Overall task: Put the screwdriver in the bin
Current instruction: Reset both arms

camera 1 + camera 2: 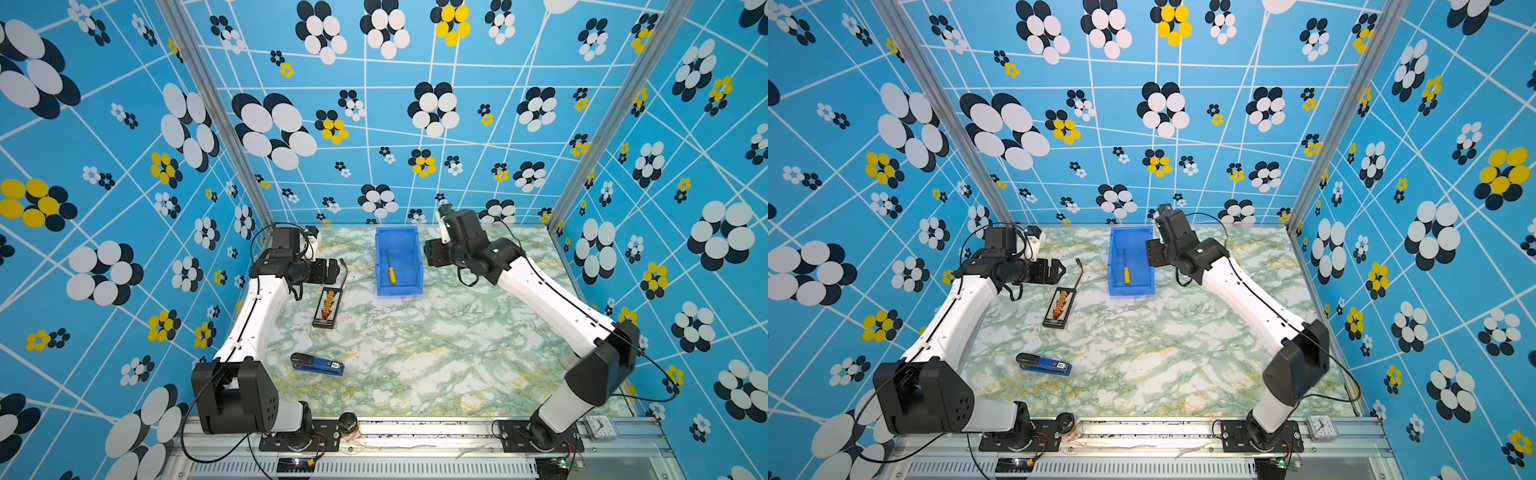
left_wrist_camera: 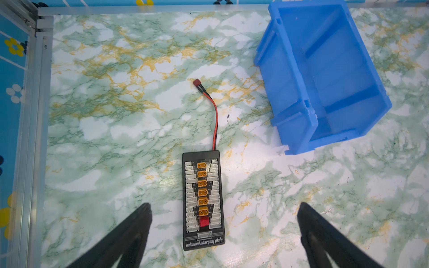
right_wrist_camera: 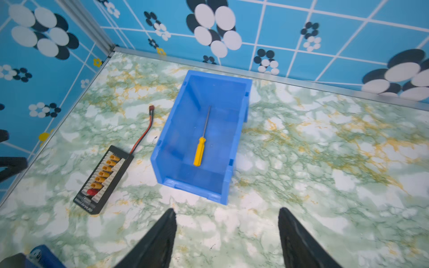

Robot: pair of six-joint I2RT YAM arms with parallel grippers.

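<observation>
The screwdriver (image 1: 391,269) (image 1: 1126,270) (image 3: 201,146), with a yellow handle and thin silver shaft, lies flat on the floor of the blue bin (image 1: 398,291) (image 1: 1131,291) (image 3: 166,143), handle toward the low front lip. In the left wrist view the bin (image 2: 287,81) shows but the screwdriver does not. My right gripper (image 1: 431,252) (image 1: 1152,254) (image 3: 226,210) hangs open and empty just right of the bin, above the table. Left of the bin, my left gripper (image 1: 332,272) (image 1: 1059,270) (image 2: 224,205) is open and empty above a black board.
A black charging board (image 1: 327,308) (image 2: 203,201) (image 3: 103,178) with orange connectors and a red-black cable (image 2: 214,116) lies left of the bin. A dark-blue stapler (image 1: 318,364) (image 1: 1044,364) lies near the front left. A small clock (image 1: 600,427) sits on the front rail.
</observation>
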